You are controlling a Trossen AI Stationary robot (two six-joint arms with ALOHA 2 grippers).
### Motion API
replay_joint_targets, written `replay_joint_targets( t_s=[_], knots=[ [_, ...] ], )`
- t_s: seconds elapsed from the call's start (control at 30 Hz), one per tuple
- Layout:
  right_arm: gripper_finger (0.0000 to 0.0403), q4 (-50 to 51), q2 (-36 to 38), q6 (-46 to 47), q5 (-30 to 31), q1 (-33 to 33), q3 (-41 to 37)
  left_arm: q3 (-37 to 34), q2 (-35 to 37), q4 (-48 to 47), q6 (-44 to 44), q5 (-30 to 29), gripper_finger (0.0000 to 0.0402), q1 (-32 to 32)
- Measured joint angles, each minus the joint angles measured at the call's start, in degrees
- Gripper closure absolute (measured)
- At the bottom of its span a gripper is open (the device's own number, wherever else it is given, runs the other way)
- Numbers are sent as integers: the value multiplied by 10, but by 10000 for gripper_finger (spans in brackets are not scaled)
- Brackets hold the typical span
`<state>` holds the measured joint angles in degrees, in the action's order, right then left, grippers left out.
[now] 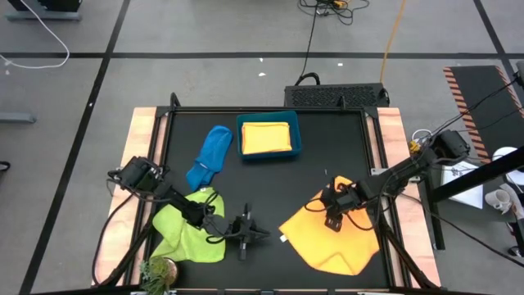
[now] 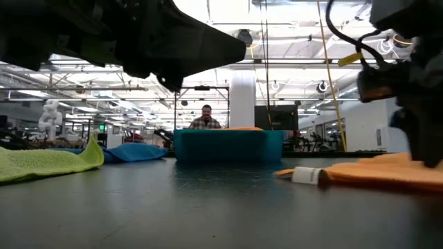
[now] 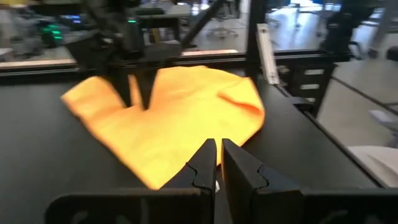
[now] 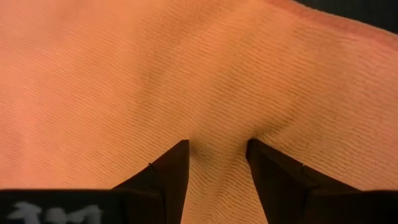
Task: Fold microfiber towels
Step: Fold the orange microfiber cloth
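Step in hand: fold of the orange towel, lying rumpled at lower right of the high view on the black bench. Right gripper down on the towel's middle; jaws parted with a ridge of cloth pinched up between the fingers in the right wrist view, so pressed into the fabric, grip not yet closed. Left gripper at lower centre, in the air above bare bench between the lime green towel and the orange one; jaws closed, empty, seen in the left wrist view.

Next move, by judgement: close on the pinched fold, lift and carry it across; soft cloth likely to slip or drag.

Elsewhere: blue towel at upper left of the bench, loose; yellow towel folded inside the teal bin.

Hard to make out: second orange towel not found. Low view largely blocked by dark arm parts at top. Person visible far behind the bin in that view.
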<state>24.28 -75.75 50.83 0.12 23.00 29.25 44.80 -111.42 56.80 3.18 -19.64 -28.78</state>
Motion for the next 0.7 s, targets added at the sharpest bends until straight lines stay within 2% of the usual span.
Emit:
replay_joint_targets(
  t_s=[0.17,0.3,0.53,0.7],
  knots=[
    [243,-115,0,-89,1,-35,-1,27,0,-71,1,35,364,18],
    [243,-183,-4,-151,-2,-62,-3,72,0,-184,5,36,324,26],
    [243,-209,-3,-217,-9,-89,2,147,0,-340,-8,48,243,20],
    [243,-222,-1,-220,-33,-83,3,177,0,-423,-40,47,208,7]
  ],
)
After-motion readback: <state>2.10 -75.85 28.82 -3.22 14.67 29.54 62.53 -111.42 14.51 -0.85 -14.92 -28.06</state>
